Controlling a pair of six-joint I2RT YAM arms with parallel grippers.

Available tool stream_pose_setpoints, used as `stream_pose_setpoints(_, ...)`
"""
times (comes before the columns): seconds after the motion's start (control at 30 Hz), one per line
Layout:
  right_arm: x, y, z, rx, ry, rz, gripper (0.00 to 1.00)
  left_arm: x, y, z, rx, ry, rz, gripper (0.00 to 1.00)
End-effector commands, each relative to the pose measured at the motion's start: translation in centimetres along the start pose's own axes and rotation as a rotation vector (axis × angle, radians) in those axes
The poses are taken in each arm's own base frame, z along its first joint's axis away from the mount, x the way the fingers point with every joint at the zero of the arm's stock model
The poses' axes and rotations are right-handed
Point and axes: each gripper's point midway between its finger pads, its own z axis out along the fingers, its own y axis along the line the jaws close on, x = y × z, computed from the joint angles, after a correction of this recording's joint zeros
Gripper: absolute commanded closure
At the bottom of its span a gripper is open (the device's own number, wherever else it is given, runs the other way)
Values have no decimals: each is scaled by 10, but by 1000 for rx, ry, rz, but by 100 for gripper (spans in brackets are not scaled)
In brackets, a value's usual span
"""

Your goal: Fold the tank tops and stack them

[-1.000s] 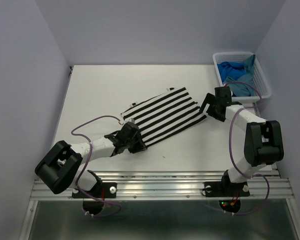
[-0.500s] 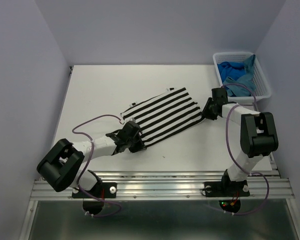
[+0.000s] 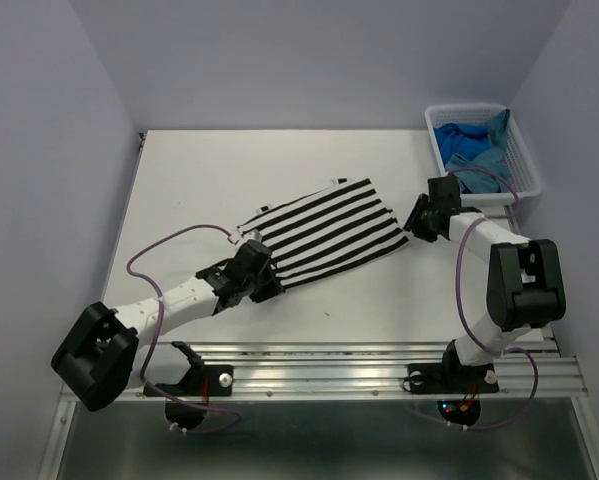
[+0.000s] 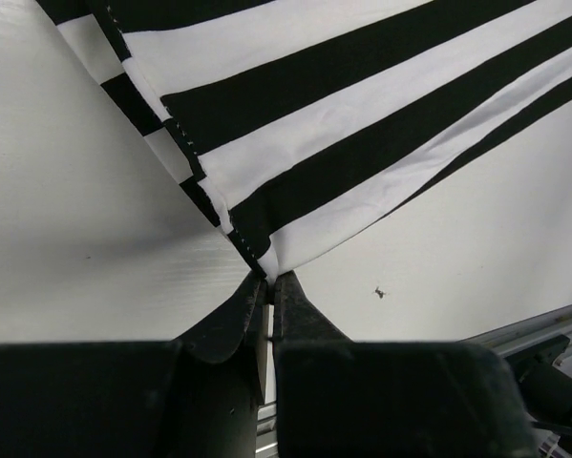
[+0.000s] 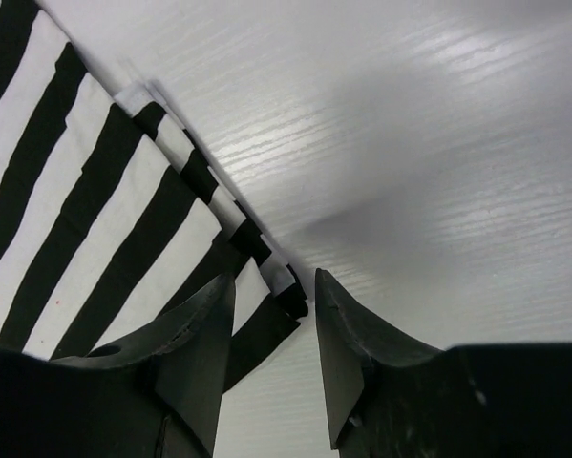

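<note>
White table (image 3: 179, 180): fills the workspace, enclosed by pale walls. An aluminium rail (image 3: 329, 375) runs along the near edge, with both arm bases bolted to it.

Striped tank top (image 3: 329, 225): black-and-white, lies spread at the centre of the table and skewed. One corner points toward the near left, the opposite one toward the right. The left wrist view shows a hemmed edge (image 4: 195, 153) lifted off the surface and drawn taut down to a point.

Left arm (image 3: 169, 300): stretched low across the near left of the table, with a purple cable (image 3: 169, 240) looping above it.

Right arm (image 3: 524, 280): elbow raised at the right side, forearm reaching in toward the top's right corner.

White lattice basket (image 3: 524, 165): far right corner of the table, well apart from the striped top. It holds the royal blue top (image 3: 457, 142) and the teal top (image 3: 499, 127), bunched together and not folded.

Left gripper (image 4: 269, 279): fingers pressed together, pinching the near-left corner of the striped top. In the overhead view it sits at that corner (image 3: 269, 285).

Right gripper (image 5: 273, 279): jaws stand apart with a visible gap, low over the table. The top's right corner (image 5: 286, 296) lies within that gap. Contact with the cloth cannot be told. Overhead position (image 3: 414, 225).

Small dark speck (image 4: 379, 292): on the bare table, near the pinched corner.
</note>
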Motion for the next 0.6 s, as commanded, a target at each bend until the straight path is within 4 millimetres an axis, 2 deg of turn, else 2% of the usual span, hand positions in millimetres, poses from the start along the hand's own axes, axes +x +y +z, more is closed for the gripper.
stream_pose_setpoints(0.0, 12, -5, -7, -3, 21, 6, 57, -12, -6, -11, 6, -48, 24, 100)
stream_pose_setpoints(0.17, 41, 0, -1, -78, 107, 11, 57, -12, -7, -11, 14, -44, 36, 100)
stream_pose_setpoints(0.3, 45, -4, 1, -65, 117, 9, 58, -11, -7, -11, 14, -38, 36, 100)
stream_pose_setpoints(0.43, 45, 8, -4, -132, 124, 16, 81, -11, -8, -14, 25, -41, 30, 100)
stream_pose_setpoints(0.47, 43, 13, -6, -154, 116, 17, 90, -11, -9, -16, 29, -43, 28, 100)
stream_pose_setpoints(0.53, 24, 25, -23, -202, 54, 15, 99, -15, -17, -25, 52, -47, 36, 100)
stream_pose_setpoints(0.57, 13, 30, -31, -217, 20, 14, 99, -19, -23, -33, 76, -62, 52, 100)
